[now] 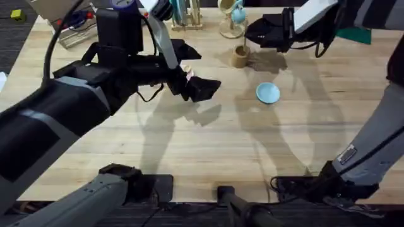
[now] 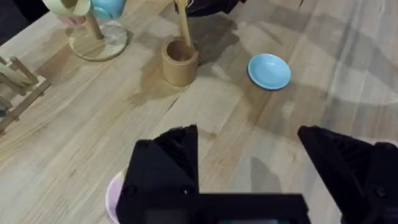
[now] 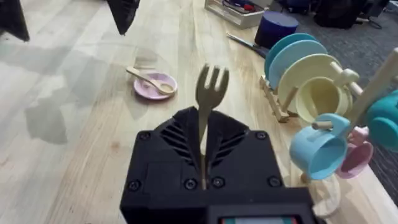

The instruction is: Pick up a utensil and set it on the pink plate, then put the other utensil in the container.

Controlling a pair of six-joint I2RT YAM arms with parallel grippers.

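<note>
The round-ended wooden utensil (image 3: 152, 79) lies on the pink plate (image 3: 144, 91). In the overhead view my left arm covers most of the pink plate (image 1: 186, 69). My left gripper (image 2: 249, 174) hovers open and empty just past the plate, whose rim (image 2: 113, 194) shows beside one finger. My right gripper (image 3: 203, 149) is shut on the wooden fork (image 3: 211, 84), prongs up. In the left wrist view the fork's handle (image 2: 183, 25) hangs straight down, its lower end at the mouth of the tan container (image 2: 180, 62). The right gripper (image 1: 249, 38) is behind and to the right of that container (image 1: 238, 57).
A light blue plate (image 1: 267, 93) lies to the right of the container. Behind it stands a mug tree (image 2: 93, 28) with pale mugs. A wooden rack of plates (image 3: 298, 74) and a dark round tub (image 3: 277, 28) stand along the back edge.
</note>
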